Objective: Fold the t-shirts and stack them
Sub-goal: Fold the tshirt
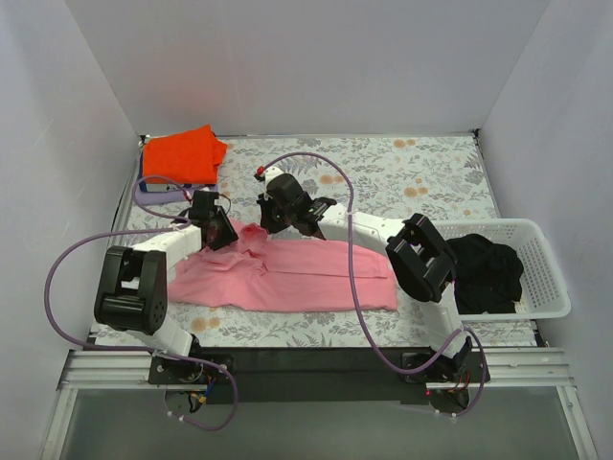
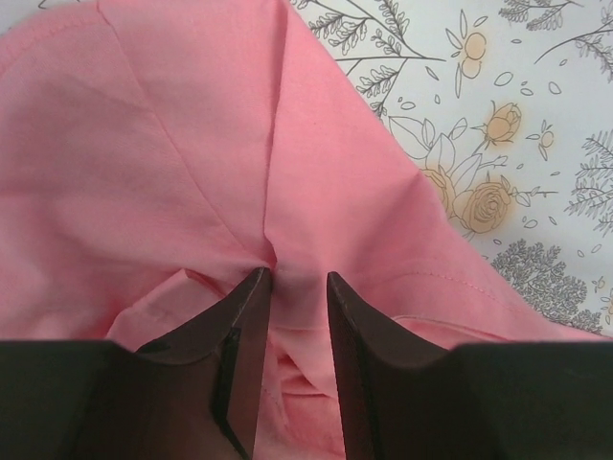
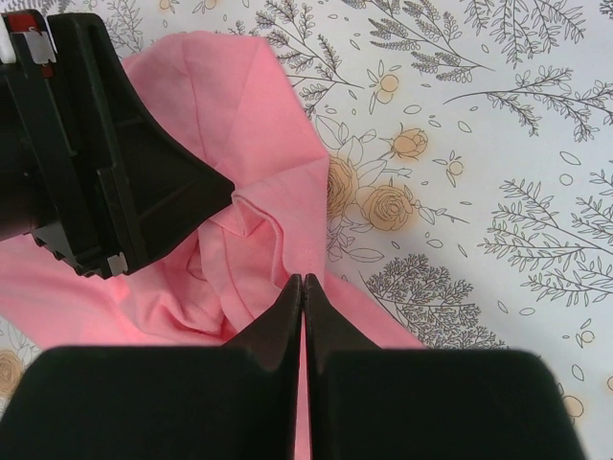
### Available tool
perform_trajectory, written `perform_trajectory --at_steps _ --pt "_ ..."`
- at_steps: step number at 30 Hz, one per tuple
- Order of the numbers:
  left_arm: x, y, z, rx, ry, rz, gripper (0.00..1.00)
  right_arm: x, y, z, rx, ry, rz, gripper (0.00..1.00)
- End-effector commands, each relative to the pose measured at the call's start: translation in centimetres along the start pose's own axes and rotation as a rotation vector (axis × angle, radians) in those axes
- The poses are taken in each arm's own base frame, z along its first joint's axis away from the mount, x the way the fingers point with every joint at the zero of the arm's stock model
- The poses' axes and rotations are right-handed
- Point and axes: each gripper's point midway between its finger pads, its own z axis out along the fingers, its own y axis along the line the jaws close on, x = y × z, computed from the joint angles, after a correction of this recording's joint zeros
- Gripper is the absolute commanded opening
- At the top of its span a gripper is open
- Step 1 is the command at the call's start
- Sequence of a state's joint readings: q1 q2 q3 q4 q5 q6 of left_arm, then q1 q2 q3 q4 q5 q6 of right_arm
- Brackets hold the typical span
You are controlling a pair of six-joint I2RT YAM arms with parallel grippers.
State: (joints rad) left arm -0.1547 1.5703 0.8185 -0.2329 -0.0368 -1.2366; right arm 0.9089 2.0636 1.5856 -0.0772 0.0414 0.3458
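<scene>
A light pink t-shirt (image 1: 297, 276) lies spread across the middle of the flowered table. My left gripper (image 1: 222, 233) is near its back edge, left of the middle. In the left wrist view it (image 2: 292, 276) is closing on a bunch of pink cloth (image 2: 144, 144), with creases running to the fingertips. My right gripper (image 1: 266, 218) is just to the right of it. In the right wrist view it (image 3: 303, 280) is shut on a thin edge of the pink shirt (image 3: 239, 105). A bright orange-red t-shirt (image 1: 184, 153) lies folded at the back left.
A white mesh basket (image 1: 548, 278) stands at the right edge and holds a black garment (image 1: 488, 268). A light purple cloth (image 1: 165, 184) shows under the orange-red shirt. The left gripper's body (image 3: 105, 163) sits close to the right gripper's fingers.
</scene>
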Motion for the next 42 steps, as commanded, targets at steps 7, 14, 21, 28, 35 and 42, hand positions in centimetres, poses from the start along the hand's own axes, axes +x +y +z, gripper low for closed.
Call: perform_trajectory --at_steps 7,14,21,28,35,42 --pt "-1.1 -1.7 0.0 0.058 -0.020 0.009 0.00 -1.6 0.3 -0.8 -0.019 -0.052 0.011 0.01" --pt "-5.7 -2.2 -3.3 0.042 -0.167 0.018 0.00 -2.1 1.0 -2.0 -0.042 -0.065 -0.013 0.01" --pt "-7.2 -1.1 -5.5 0.028 -0.200 0.011 0.00 -2.0 2.6 -3.1 -0.074 -0.071 -0.057 0.01" --pt "-7.7 2.9 -7.3 -0.051 -0.202 -0.038 0.00 -0.4 4.6 -4.2 -0.113 -0.049 -0.106 0.01" --pt "-7.9 6.1 -9.8 -0.145 -0.233 -0.044 0.00 1.8 7.6 -5.8 -0.166 -0.025 -0.169 0.01" --pt "-6.8 8.0 -11.8 -0.215 -0.242 -0.087 0.00 3.6 10.0 -6.7 -0.209 -0.004 -0.209 0.01"
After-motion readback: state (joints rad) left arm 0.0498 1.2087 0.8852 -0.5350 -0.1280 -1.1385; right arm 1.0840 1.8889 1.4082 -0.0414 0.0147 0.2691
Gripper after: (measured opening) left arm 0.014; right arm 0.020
